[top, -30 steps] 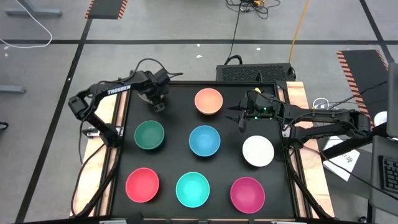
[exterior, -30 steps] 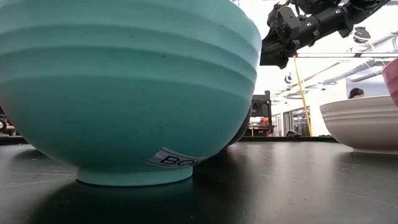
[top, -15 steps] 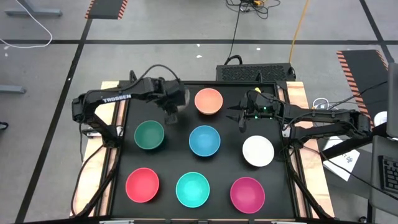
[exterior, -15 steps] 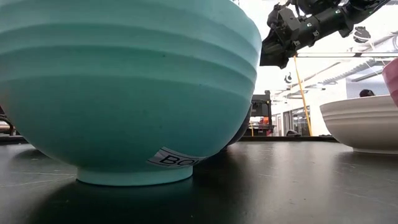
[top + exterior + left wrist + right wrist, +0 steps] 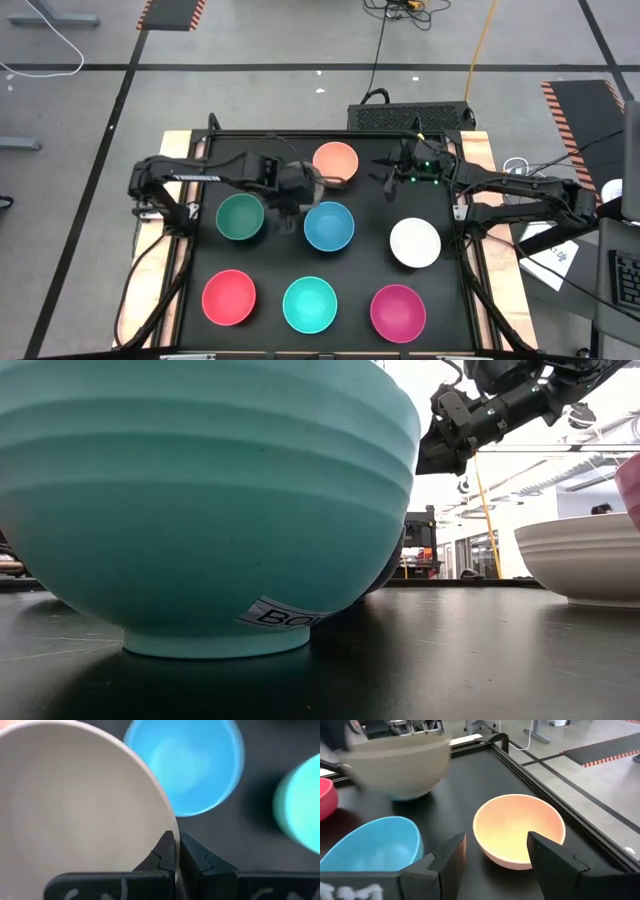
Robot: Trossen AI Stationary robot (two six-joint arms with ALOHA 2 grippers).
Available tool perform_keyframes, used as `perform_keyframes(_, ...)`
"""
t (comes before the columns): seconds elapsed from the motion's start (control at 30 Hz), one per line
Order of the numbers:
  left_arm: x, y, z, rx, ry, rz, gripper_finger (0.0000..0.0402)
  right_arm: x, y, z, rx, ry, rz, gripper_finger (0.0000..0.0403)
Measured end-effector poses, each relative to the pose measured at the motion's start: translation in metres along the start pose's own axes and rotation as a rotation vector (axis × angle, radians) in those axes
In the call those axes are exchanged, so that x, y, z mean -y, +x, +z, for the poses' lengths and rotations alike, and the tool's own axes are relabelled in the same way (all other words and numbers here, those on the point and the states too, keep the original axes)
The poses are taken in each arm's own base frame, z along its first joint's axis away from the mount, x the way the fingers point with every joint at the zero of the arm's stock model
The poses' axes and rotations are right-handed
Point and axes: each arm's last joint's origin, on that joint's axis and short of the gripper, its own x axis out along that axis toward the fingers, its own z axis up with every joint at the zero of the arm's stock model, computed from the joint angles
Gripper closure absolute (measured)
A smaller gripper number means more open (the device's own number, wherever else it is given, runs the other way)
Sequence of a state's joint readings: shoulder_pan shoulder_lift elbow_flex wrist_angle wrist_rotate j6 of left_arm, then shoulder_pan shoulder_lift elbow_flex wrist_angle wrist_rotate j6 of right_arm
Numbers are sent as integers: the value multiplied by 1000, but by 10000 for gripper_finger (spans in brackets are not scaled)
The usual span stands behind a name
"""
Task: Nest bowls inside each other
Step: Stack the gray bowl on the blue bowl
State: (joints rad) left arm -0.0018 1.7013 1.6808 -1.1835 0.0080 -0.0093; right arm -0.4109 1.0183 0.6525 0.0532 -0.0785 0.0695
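The left gripper (image 5: 296,192) is carrying an olive-grey bowl (image 5: 75,805) through the air, its fingers (image 5: 167,852) pinched tight on the bowl's rim. Seen from above, it is hanging between the dark green bowl (image 5: 240,217) at its eight o'clock and the blue bowl (image 5: 329,226) at its four o'clock, with the peach bowl (image 5: 335,162) at its one o'clock. The carried bowl is blurred in the right wrist view (image 5: 400,767), riding above the tabletop (image 5: 370,250).

The step in hand looks like the transport of the first bowl toward a host. Which host is meant I cannot tell; the blue bowl is sitting nearest.

The next move is calling for centring the carried bowl over the chosen one, keeping it level, lowering until it seats, and only then letting the rim go.

The right gripper (image 5: 495,855) is waiting with its fingers spread wide, holding nothing, above the peach bowl's three o'clock side. The white (image 5: 414,242), red-pink (image 5: 228,297), turquoise (image 5: 310,304) and magenta (image 5: 397,311) bowls are sitting apart, not yet nested.
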Motion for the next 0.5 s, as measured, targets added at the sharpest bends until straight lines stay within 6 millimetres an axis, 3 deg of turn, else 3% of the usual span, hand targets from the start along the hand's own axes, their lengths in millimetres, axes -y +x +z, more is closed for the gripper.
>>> perform_keyframes(0.23, 25, 14, 33, 22, 90, -20, 396, -1, -12, 7, 45, -67, 34, 197)
perform_keyframes(0.5, 33, 16, 45, 31, 114, -24, 396, -12, -75, 13, 188, -89, 150, 197)
